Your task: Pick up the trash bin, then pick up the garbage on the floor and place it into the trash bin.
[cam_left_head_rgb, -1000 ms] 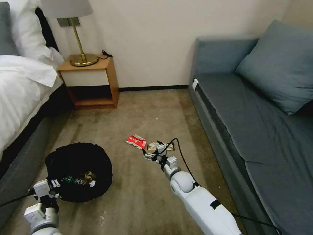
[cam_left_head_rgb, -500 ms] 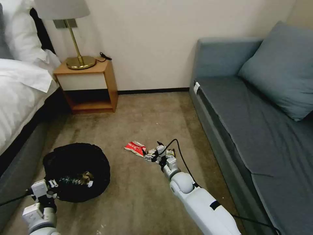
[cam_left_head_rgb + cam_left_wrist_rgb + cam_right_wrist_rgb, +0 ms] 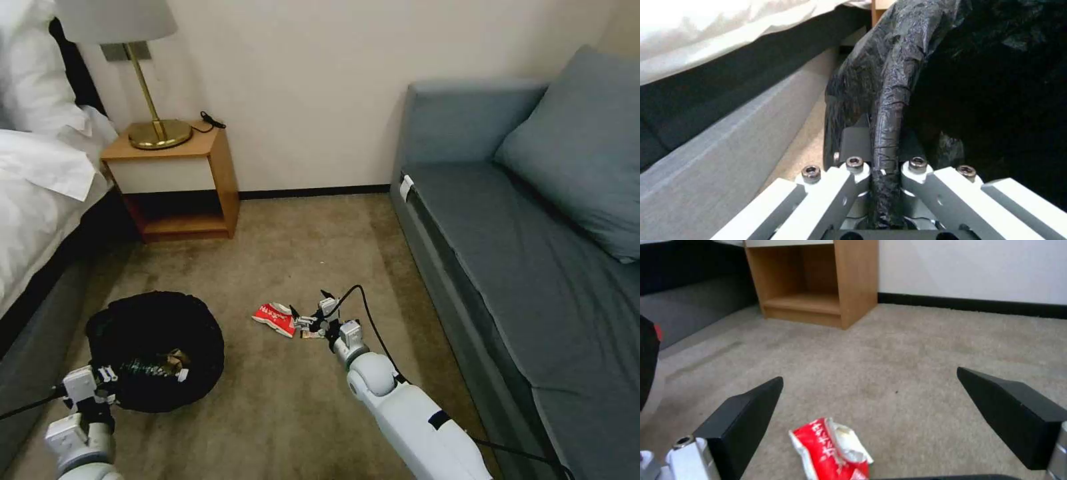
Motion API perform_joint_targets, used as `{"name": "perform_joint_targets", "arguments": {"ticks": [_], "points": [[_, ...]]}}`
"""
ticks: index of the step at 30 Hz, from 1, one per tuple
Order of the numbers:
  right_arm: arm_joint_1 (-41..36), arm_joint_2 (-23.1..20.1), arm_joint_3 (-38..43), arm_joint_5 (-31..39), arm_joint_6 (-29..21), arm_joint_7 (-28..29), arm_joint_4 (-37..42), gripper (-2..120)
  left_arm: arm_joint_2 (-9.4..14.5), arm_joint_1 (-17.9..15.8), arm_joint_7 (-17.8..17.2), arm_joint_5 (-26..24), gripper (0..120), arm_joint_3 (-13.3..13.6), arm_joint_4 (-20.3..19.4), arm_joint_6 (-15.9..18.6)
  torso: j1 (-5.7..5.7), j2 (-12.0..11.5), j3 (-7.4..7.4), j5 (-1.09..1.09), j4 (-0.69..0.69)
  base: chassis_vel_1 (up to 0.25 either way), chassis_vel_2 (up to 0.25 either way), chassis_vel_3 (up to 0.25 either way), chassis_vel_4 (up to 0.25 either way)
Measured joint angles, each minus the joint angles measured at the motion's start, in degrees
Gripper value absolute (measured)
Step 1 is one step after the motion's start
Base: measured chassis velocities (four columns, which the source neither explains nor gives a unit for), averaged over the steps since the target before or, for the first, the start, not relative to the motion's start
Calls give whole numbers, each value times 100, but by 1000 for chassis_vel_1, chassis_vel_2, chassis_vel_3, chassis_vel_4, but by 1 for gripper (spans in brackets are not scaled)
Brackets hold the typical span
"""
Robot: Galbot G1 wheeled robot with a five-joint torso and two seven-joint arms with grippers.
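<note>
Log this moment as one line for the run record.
left gripper: shut on trash bin rim | right gripper: open, low over snack packet | bar wrapper: on carpet

The right gripper's black fingers (spread wide) flank a red-white snack packet on the carpet.

A beige carpet is bounded by a pale wall with a dark skirting board. A wooden nightstand bearing a brass lamp is set beside a white-sheeted bed. A blue-grey sofa with a cushion is placed opposite.
</note>
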Motion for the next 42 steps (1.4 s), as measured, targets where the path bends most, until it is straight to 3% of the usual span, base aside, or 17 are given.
{"name": "perform_joint_targets", "arguments": {"ticks": [17, 26, 33, 36, 39, 40, 42], "points": [[133, 31, -150, -154, 80, -57, -109, 100, 53, 20, -5, -39, 4, -47, -20, 7, 0, 0, 1, 0, -1, -90, 89, 89, -86], [978, -46, -607, 153, -94, -301, -527, 100, 197, -136, -5, -100, 4, -76, 274, 74, 0, 0, 0, 0, 0, 0, 0, 0, 0], [1979, -37, -1226, 508, -430, -1545, -1693, 100, 177, -232, -42, 70, 4, -62, 193, 211, 1, 0, 1, -1, -1, 0, 0, 0, 0], [2590, 342, -1394, 340, -270, -2278, -2744, 100, 186, -243, -43, 129, 4, -105, 94, 304, 0, 0, 1, 1, -1, 0, 0, 0, 0], [2800, 517, -1378, 219, -176, -2565, -3174, 100, 186, -252, -44, 133, 4, -131, 91, 324, 0, 0, 1, 0, 0, 0, 0, 0, 0], [3126, 850, -1283, -125, -42, -3041, -3921, 100, 173, -266, -47, 140, 4, -163, 99, 337, 0, 0, 1, 0, 1, 0, 0, 0, 0], [3193, 937, -1287, -205, -39, -3150, -4075, 100, 162, -267, -47, 144, 4, -166, 123, 337, 0, 0, 1, 0, 1, 0, 0, 0, 0]]}}
